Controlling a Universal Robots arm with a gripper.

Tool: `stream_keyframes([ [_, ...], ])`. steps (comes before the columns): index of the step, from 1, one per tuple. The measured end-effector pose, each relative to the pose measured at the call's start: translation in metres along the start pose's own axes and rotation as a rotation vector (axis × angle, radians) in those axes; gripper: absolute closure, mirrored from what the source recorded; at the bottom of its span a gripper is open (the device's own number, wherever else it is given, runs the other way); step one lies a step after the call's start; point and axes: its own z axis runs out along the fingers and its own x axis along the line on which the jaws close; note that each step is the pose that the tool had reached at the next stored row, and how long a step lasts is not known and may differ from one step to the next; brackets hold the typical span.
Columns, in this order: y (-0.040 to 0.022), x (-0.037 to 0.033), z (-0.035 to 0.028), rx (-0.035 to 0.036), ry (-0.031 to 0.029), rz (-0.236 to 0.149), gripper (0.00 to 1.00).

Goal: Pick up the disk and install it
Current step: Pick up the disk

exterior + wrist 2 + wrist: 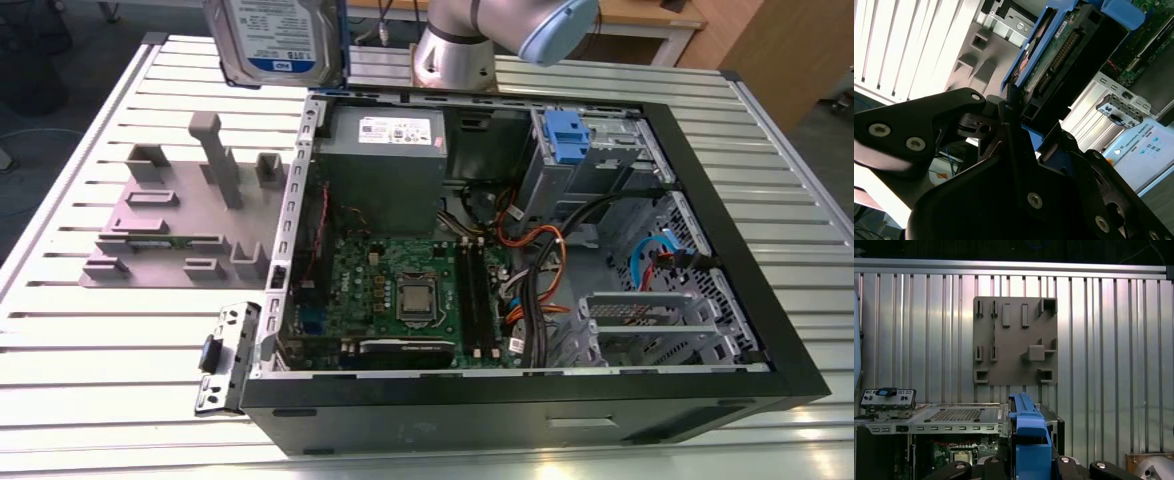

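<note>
- In the exterior view, the disk (274, 40) hung in the air, on edge, with its white-and-blue label facing the camera. It was off the ribbed metal worktop (80, 330) and outside the open computer case (747, 300), by the case's far corner on the exterior view's left.
- The arm (461, 45) stood just to the exterior view's right of the disk. A grey fixture plate (154, 215) with upright pegs lay flat on the worktop beside the case, on the exterior view's left.
- Inside the case sat the grey power supply (384, 150), the green motherboard (400, 285) and a blue latch (566, 135) on a metal cage.
- In the second wrist view, the end effector (1029, 122) was closed on the disk (1064, 50). Its black fingers (1009, 125) pressed against the blue bracket from both sides. The disk's green circuit board and connector edge were turned towards this camera.
- In the first wrist view, the blue bracket (1026, 430) stood edge-on between the tips of the end effector (1029, 460), held tight. Beyond it lay the fixture plate (1014, 340) on the worktop (1114, 365), with a part of the computer case (954, 415) nearer the camera.
</note>
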Motion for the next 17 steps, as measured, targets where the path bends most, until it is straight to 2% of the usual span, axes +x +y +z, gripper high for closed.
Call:
stream_keyframes([
  [17,-0.0041,-0.0001,0.0,0.0,0.0,0.0,0.64],
])
